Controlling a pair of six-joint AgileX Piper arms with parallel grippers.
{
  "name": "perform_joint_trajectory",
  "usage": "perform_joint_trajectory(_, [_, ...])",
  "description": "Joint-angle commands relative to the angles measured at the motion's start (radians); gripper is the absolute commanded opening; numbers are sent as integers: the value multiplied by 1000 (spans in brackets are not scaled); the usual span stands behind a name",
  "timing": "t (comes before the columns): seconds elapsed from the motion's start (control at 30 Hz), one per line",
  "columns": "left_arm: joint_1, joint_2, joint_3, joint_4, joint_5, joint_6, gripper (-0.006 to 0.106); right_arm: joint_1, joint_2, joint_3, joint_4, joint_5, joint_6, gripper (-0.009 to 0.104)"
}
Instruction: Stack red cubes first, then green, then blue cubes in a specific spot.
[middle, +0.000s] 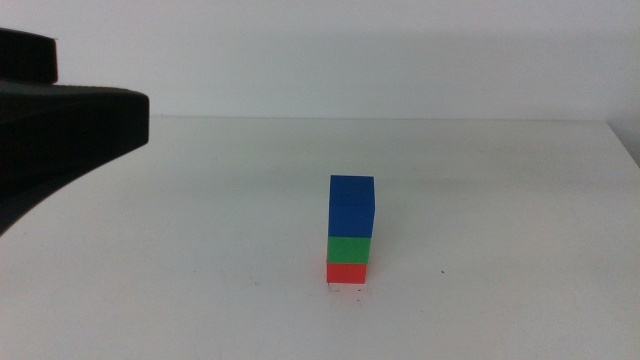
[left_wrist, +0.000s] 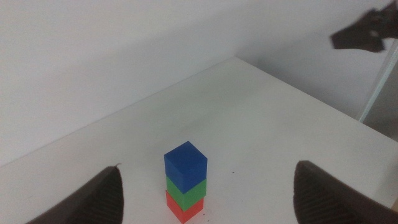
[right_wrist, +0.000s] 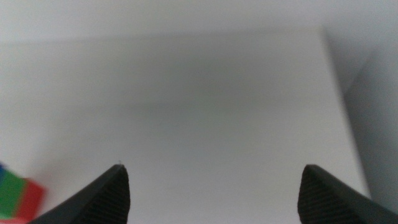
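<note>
My left gripper (left_wrist: 205, 193) stands wide apart and holds nothing; its two dark jaws rise at either side of the left wrist view, and the cube stack sits on the table between them, clear of both. In the middle view my left arm (middle: 60, 125) shows as a dark bulk at the left side, well apart from the stack.

The red cube (middle: 346, 272) sits at the bottom on the white table (middle: 200, 250), resting on the spot (middle: 345, 289) with a few tiny dark specks just beside it. The green cube (middle: 349, 249) lies directly on the red one, and the blue cube (middle: 352, 205) sits on top of the green. The stack stands upright, the three faces roughly in line.

My right gripper (right_wrist: 211, 193) is also spread wide and empty, touching nothing. In the right wrist view only a blurred edge of the stack shows near one jaw, red and green visible with a sliver of blue.
</note>
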Motion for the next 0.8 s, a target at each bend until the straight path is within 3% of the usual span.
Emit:
perform_joint_trajectory(0.0, [3,-2,1,1,-13,0,94,-110,-76,121,101,-123,-174,87])
perform_joint_trajectory(0.07, [3,-2,1,1,-13,0,94,-142,-117,186,185,-191,-237,87])
perform_joint_trajectory(0.17, [3,-2,1,1,-13,0,94,-142,-142,230,242,-253,-290,87])
perform_joint_trajectory(0.7, [3,-2,1,1,-13,0,94,-142,-139,227,245,-262,-285,87])
perform_joint_trajectory(0.77, [11,-21,21,48,-24,0,94,-142,-139,227,245,-262,-285,87])
